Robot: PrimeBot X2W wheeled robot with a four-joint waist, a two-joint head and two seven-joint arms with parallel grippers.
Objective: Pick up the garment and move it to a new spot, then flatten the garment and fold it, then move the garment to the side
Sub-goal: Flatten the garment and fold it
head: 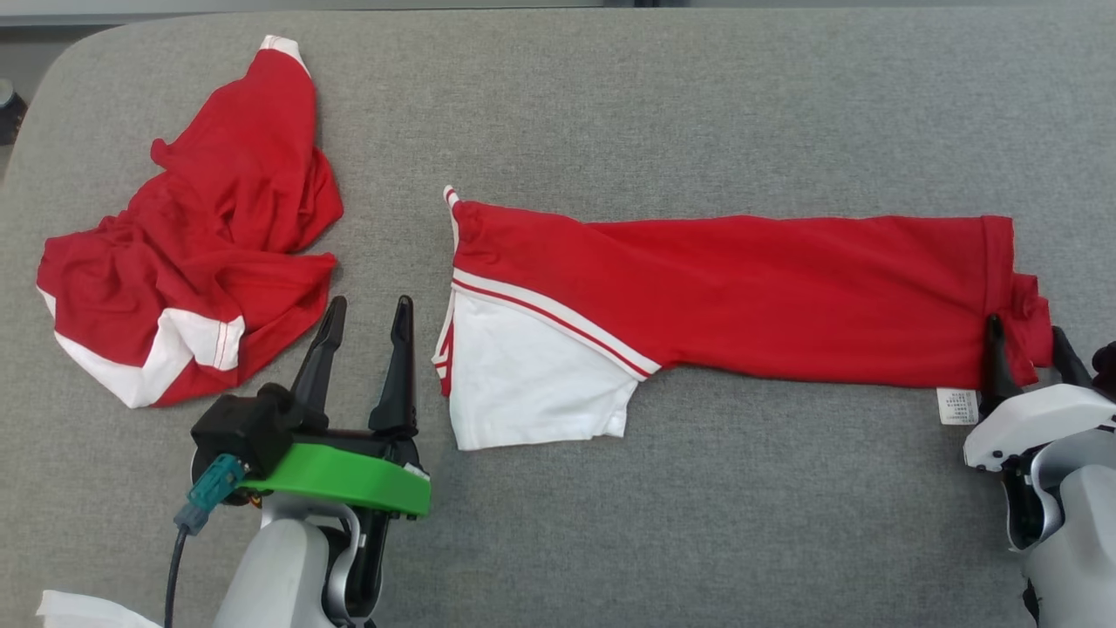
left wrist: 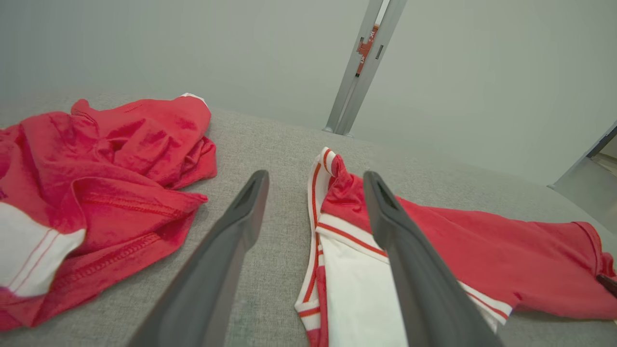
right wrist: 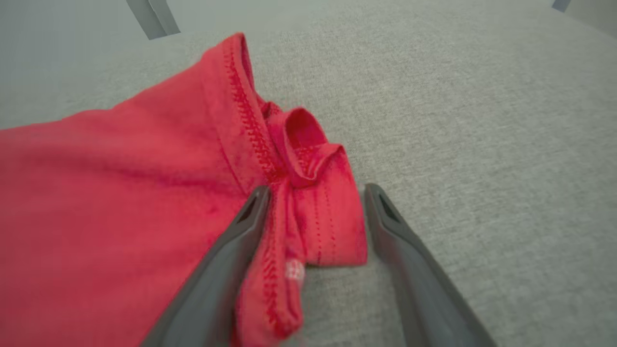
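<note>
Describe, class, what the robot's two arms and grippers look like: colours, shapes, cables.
Each gripper has two long, dark, tapering fingers. The left gripper sits on a bright green plate with a teal connector and black cable; its forearm is pale grey. The right gripper has a glossy white shell.

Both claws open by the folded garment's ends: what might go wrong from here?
The right claw straddles only the bunched hem corner of the folded garment; closing may catch one layer, spoiling the fold.
The left claw sits close to the crumpled garment and might snag it.
</note>
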